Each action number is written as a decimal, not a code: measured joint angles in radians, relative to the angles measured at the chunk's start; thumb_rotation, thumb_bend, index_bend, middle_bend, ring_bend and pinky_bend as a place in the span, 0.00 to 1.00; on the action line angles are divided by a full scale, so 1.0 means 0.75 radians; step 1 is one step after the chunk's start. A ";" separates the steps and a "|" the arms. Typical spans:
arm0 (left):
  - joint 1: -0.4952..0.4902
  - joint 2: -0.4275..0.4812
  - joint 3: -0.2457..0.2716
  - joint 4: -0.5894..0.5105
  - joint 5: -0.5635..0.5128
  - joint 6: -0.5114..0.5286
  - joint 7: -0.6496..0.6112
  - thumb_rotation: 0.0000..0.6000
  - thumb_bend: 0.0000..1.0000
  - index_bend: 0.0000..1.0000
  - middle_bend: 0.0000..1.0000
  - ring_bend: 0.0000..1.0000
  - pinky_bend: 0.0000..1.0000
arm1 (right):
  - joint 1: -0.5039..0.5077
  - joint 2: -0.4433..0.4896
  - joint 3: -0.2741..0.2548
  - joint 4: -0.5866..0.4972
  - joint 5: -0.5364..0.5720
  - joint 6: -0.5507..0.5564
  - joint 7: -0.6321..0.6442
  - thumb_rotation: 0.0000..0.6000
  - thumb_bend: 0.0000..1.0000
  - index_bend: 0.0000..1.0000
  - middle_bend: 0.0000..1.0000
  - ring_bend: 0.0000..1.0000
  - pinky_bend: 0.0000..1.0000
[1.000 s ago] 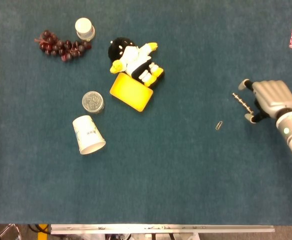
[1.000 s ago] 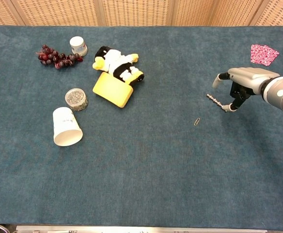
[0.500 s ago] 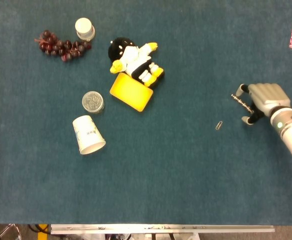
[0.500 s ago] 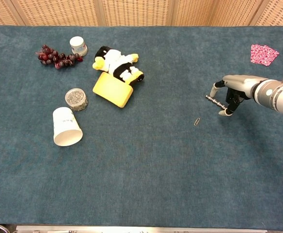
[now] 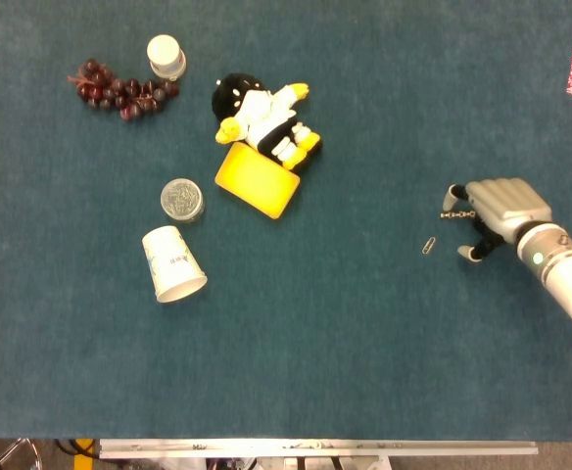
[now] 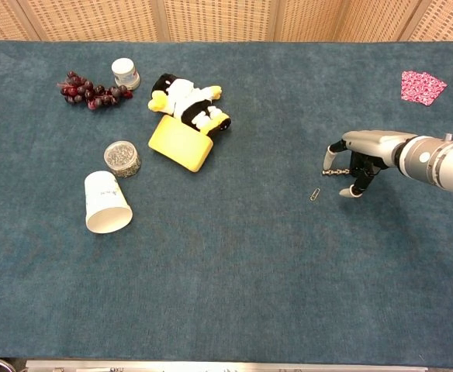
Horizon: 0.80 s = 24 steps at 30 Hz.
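Blue cloth covers the tabletop point(image 5: 364, 343). One small metal chain point(image 5: 456, 213) lies at the right robot hand point(image 5: 497, 211), between its open fingers near the right edge. One paperclip point(image 5: 429, 245) lies just beside it. One paper cup point(image 5: 173, 264) lies toward the left.

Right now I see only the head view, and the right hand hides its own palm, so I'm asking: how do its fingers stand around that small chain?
Observer: In the chest view the right hand arches over the table, fingers pointing down, the chain low between them; held or not, I cannot tell.
Operator: The pink cloth is cropped for me.
Observer: Here it shows whole, lying flat, behind the hand and apart from it.
Operator: Beyond the table?
Observer: Woven tan panels along its far edge.
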<state>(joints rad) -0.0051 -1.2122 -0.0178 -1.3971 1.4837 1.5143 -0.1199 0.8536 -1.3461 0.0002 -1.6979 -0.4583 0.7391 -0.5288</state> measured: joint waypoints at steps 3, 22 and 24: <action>0.002 -0.002 -0.001 0.006 -0.004 0.001 -0.007 1.00 0.31 0.00 0.01 0.01 0.00 | -0.019 -0.011 0.012 0.000 -0.065 0.065 0.028 1.00 0.33 0.44 1.00 1.00 1.00; 0.014 -0.011 -0.002 0.037 -0.013 0.000 -0.036 1.00 0.31 0.00 0.01 0.01 0.00 | -0.139 -0.151 -0.004 0.074 -0.324 0.332 0.014 1.00 0.26 0.53 1.00 1.00 1.00; 0.015 -0.012 -0.002 0.039 -0.014 0.000 -0.037 1.00 0.31 0.00 0.01 0.01 0.00 | -0.141 -0.156 0.000 0.079 -0.327 0.336 0.007 1.00 0.26 0.53 1.00 1.00 1.00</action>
<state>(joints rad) 0.0061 -1.2213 -0.0196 -1.3680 1.4731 1.5146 -0.1479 0.7479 -1.4629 0.0003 -1.6389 -0.7034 0.9911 -0.5235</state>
